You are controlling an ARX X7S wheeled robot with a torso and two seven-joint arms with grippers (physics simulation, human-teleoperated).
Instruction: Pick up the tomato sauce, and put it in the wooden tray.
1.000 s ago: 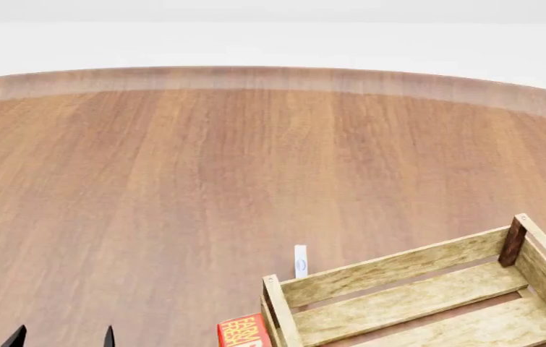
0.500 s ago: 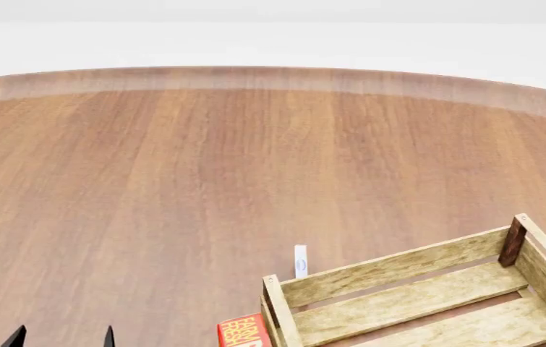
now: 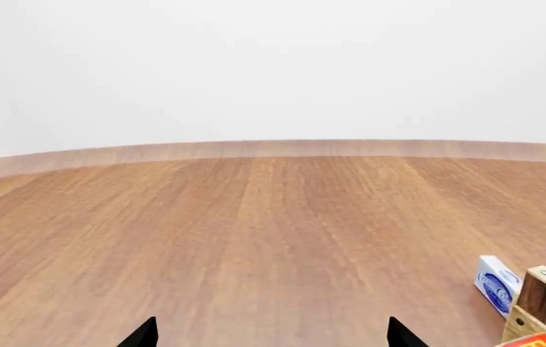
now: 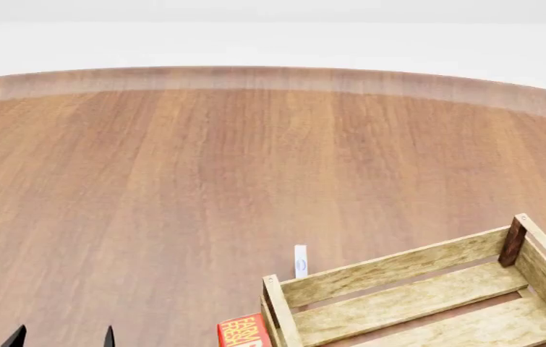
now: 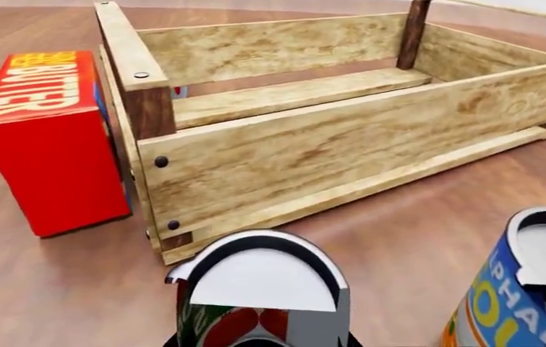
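Note:
The tomato sauce (image 5: 253,289), a small tin with a silver top and a red and green label, fills the near part of the right wrist view. My right gripper (image 5: 261,341) is shut on it; only dark slivers of the fingers show against the can's two sides. The wooden tray (image 5: 330,159) of pale slats stands just beyond the can, and it has nothing in it. From the head view the tray (image 4: 388,271) sits at the lower right, and the can and right gripper are out of sight. My left gripper (image 3: 273,334) is open over bare table, and shows low at the left (image 4: 62,336) from the head.
A blue-and-yellow can (image 5: 514,303) stands close beside the tomato sauce. A red butter box (image 5: 46,137) leans by the tray's corner post, also seen from the head as a red box (image 4: 244,331). A small white-and-blue box (image 4: 300,262) stands behind that corner. The round wooden table (image 4: 205,166) stretches far ahead.

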